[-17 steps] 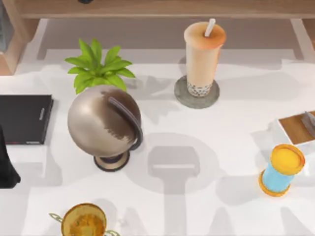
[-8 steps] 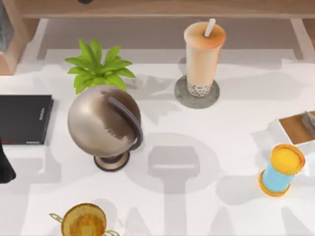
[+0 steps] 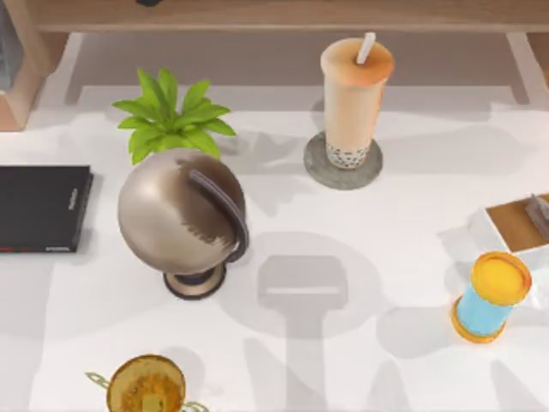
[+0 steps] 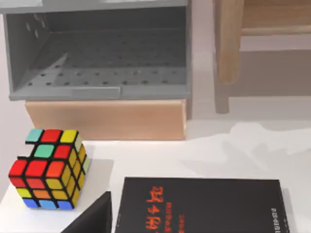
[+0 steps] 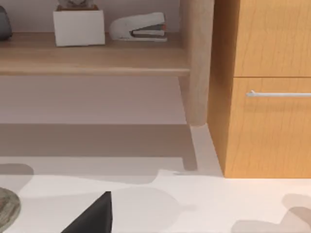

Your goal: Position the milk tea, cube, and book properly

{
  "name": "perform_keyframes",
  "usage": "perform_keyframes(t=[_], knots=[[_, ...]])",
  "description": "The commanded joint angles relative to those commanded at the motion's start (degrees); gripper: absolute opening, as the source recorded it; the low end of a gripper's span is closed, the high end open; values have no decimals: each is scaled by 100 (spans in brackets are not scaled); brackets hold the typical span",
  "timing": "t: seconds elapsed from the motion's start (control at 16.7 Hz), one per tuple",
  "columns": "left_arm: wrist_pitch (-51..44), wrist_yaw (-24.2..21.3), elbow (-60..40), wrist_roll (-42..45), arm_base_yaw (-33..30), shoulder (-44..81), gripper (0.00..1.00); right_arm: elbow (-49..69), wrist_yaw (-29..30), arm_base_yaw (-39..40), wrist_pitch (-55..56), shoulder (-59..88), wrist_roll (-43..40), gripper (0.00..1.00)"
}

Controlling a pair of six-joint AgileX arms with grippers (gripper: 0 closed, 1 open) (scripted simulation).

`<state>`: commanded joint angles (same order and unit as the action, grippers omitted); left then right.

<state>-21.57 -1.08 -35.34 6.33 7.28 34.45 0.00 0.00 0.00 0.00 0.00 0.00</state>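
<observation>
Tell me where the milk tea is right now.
In the top view, the milk tea stands upright on a round grey coaster at the table's back, right of the plant.

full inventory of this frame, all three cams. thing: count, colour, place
milk tea: 1, peach-beige with orange lid and white straw, on the coaster at table's rear centre
coaster: 1, grey, round, under the milk tea
cube: 1, multicoloured, on the white table beside the black slab
black slab: 1, black with red lettering, table's left edge
globe: 1, bronze, left of centre
plant: 1, green, behind the globe
blue cylinder: 1, blue with yellow ends, right side
trophy cup: 1, gold, front left edge
tray: 1, white rim with brown inside, right edge
grey bin: 1, grey, on a wooden base behind the cube
stapler: 1, white, on the wooden shelf
white box: 1, white, beside the stapler
</observation>
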Motion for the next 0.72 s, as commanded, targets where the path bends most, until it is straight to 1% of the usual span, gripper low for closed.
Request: perform_keyframes(t=[0.24, 0.72], knots=[[-1323, -53, -2237, 390, 422, 2139, 100, 0, 0, 0, 0, 0, 0, 100], [-4154, -140, -7149, 1234, 1250, 6770, 100, 0, 0, 0, 0, 0, 0, 100]])
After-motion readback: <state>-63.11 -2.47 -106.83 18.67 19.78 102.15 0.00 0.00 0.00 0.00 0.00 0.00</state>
